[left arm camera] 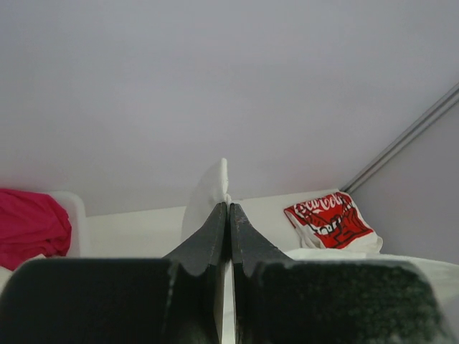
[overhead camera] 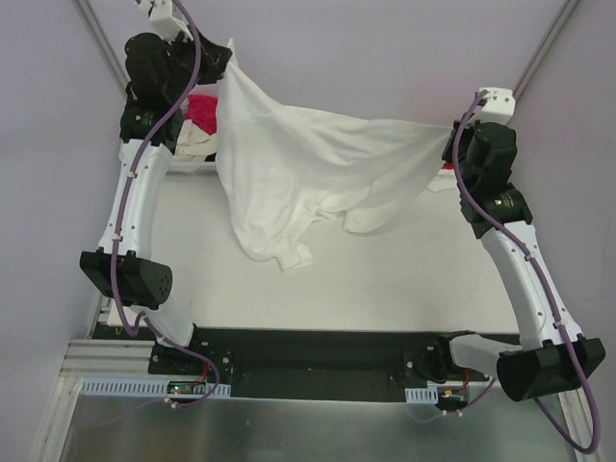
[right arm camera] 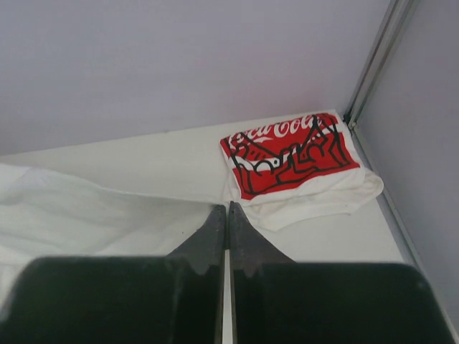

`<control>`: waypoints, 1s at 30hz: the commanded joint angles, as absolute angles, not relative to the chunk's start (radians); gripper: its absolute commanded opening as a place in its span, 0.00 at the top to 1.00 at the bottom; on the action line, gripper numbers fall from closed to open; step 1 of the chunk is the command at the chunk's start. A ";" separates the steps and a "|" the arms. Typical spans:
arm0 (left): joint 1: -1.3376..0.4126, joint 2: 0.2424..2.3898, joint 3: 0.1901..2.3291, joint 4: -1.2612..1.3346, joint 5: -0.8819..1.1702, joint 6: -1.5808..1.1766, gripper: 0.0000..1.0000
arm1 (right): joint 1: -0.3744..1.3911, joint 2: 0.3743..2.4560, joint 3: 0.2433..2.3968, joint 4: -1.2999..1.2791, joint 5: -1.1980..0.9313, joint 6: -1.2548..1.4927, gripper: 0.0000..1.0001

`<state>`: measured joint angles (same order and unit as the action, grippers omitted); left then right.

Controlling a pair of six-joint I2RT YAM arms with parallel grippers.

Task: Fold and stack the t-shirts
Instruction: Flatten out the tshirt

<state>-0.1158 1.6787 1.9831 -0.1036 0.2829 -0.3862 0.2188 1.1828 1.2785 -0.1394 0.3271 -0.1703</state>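
Left gripper point(left arm camera: 228, 206), right gripper point(right arm camera: 227, 207), both clamped on limp, creased white t-shirt point(overhead camera: 308, 164), sagging between

The white table point(overhead camera: 385, 289) carries a folded red-print shirt point(right arm camera: 294, 161) in its far right corner and a basket point(left arm camera: 77, 222) far left.

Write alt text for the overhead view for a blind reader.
A large white t-shirt hangs stretched in the air over a table, pinched at one edge by the robot's left gripper and at another by its right gripper. A magenta shirt lies at the far left.
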 commanded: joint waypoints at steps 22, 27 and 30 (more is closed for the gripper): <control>-0.097 1.301 2.091 0.274 0.236 0.020 1.00 | 0.219 1.255 1.758 0.779 0.173 -0.532 0.99; -0.097 1.205 2.034 0.356 0.241 0.060 1.00 | 0.230 1.220 1.838 0.825 0.164 -0.548 0.99; -0.097 1.154 1.997 0.402 0.250 0.063 1.00 | 0.232 1.174 1.842 0.792 0.120 -0.535 0.99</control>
<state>-0.1028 1.2278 2.0197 0.2409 0.2577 0.0193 0.2249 1.2312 1.8030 0.7181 0.1783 -0.5175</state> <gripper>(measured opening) 0.006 0.012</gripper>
